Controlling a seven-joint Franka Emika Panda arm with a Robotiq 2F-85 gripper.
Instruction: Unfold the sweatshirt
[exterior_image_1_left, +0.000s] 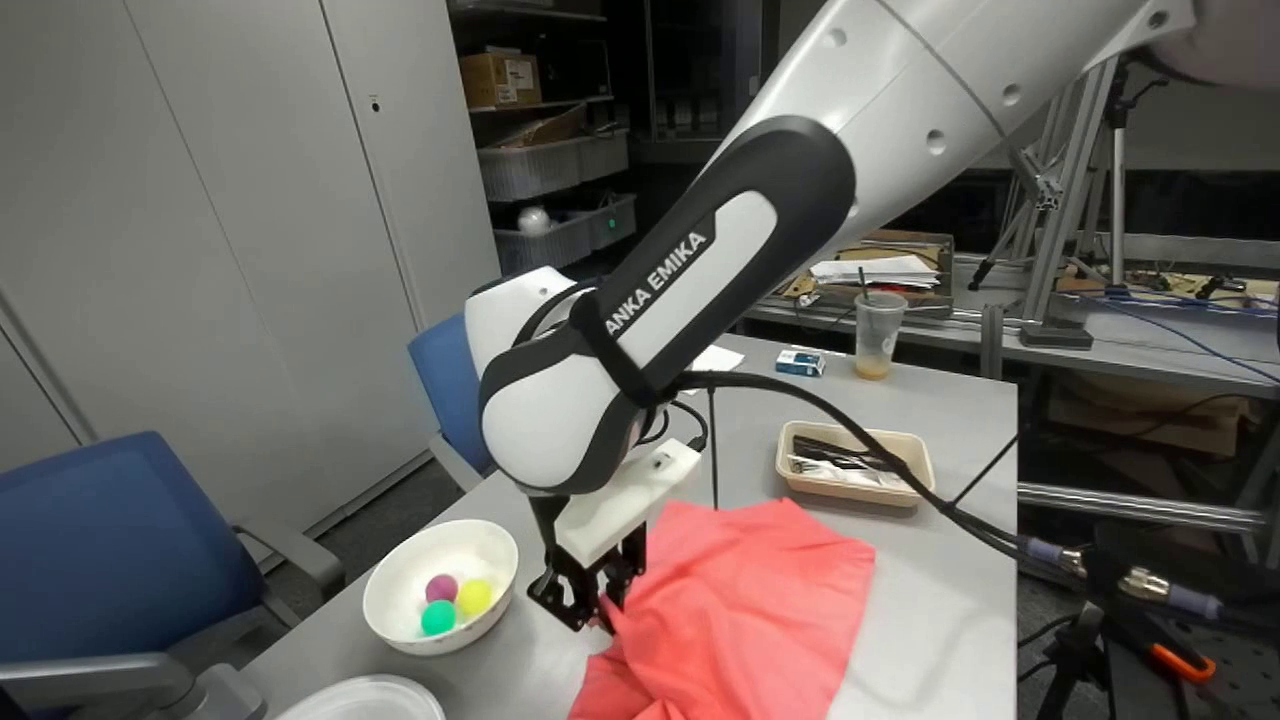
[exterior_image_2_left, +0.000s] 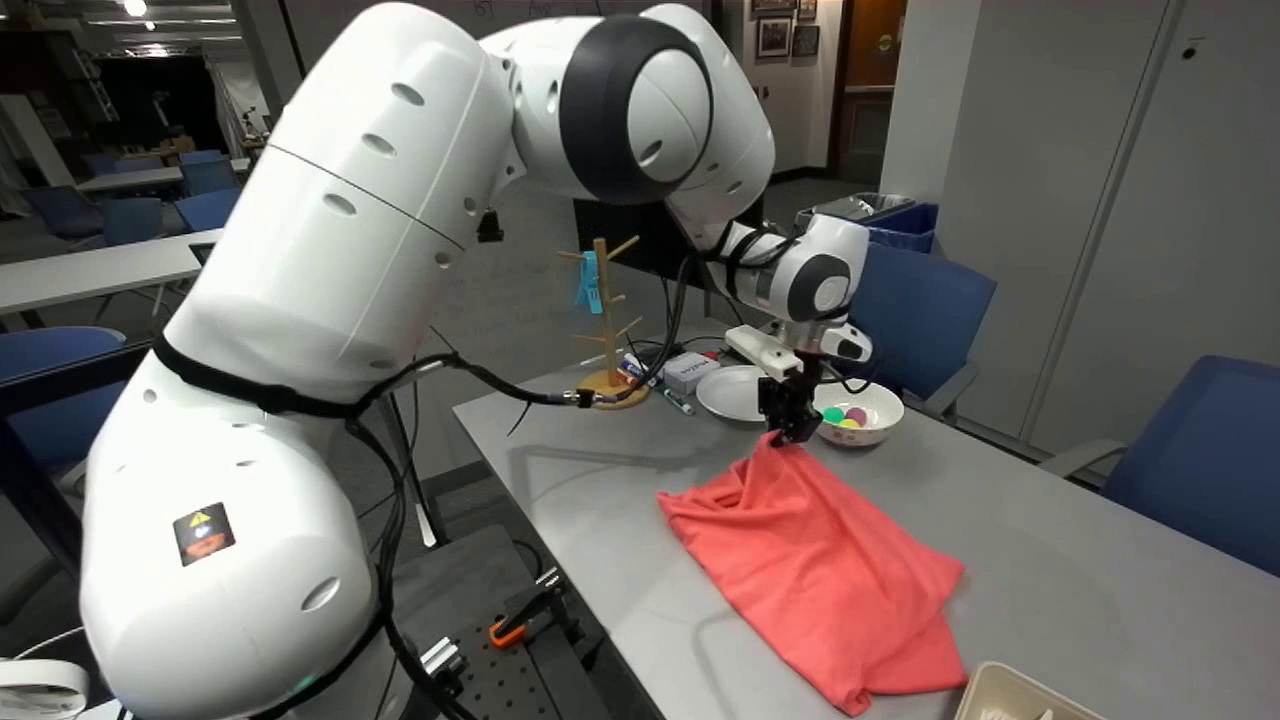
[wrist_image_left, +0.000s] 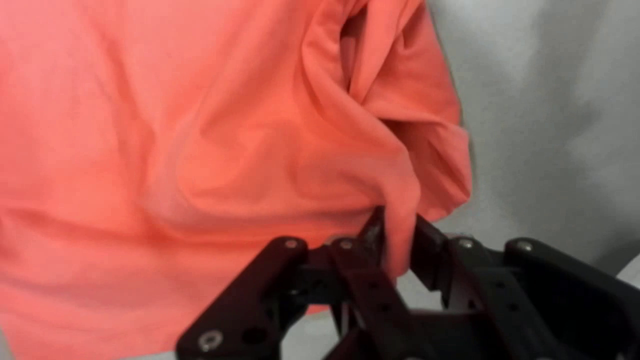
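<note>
The coral-red sweatshirt (exterior_image_1_left: 750, 600) lies on the grey table, partly folded and wrinkled. It also shows in an exterior view (exterior_image_2_left: 830, 570) as a rough rectangle with one corner pulled up. No print shows on it. My gripper (exterior_image_2_left: 782, 437) is at that raised corner, beside the white bowl, and it shows in an exterior view (exterior_image_1_left: 600, 610) at the sweatshirt's edge. In the wrist view the gripper (wrist_image_left: 398, 245) is shut on a narrow fold of the sweatshirt (wrist_image_left: 240, 160). Loose folds with a dark opening lie just beyond the fingertips.
The white bowl (exterior_image_1_left: 395, 570) with small coloured balls stands close to the gripper. A white plate (exterior_image_2_left: 728, 393) lies beside it. A tan cutlery tray (exterior_image_1_left: 855, 493) stands past the sweatshirt's far side. A wooden stand (exterior_image_2_left: 608, 350), a box (exterior_image_2_left: 690, 370) and a cup (exterior_image_1_left: 880, 335) are on the table.
</note>
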